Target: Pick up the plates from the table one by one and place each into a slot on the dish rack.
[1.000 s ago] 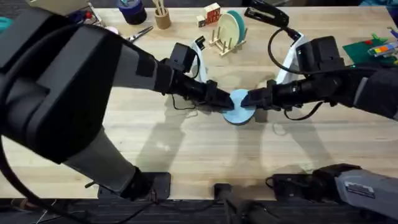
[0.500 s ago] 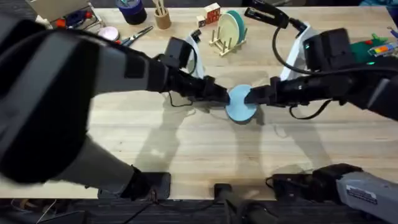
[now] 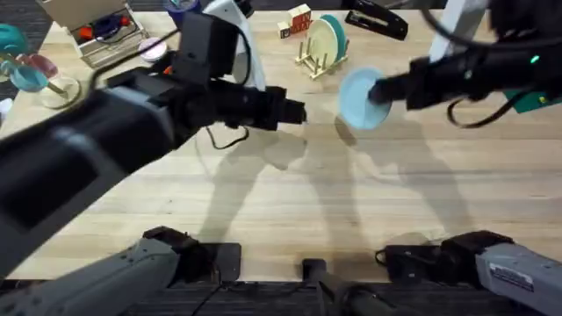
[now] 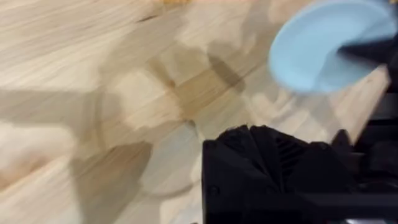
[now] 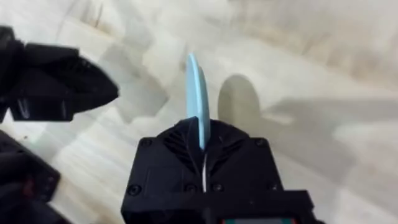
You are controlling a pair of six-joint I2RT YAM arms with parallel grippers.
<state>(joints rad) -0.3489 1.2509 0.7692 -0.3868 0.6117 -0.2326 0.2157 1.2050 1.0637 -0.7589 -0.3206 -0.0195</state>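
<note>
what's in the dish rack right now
The dish rack holds one cream-yellow plate standing on edge, with a darker teal plate upright just behind it. The cream plate covers most of the teal one, so its slot cannot be seen. The light blue plate is in the right tool.

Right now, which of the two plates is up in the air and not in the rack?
The light blue plate, pinched on edge in the right gripper above the table. The cream-yellow plate stands in the dish rack.
</note>
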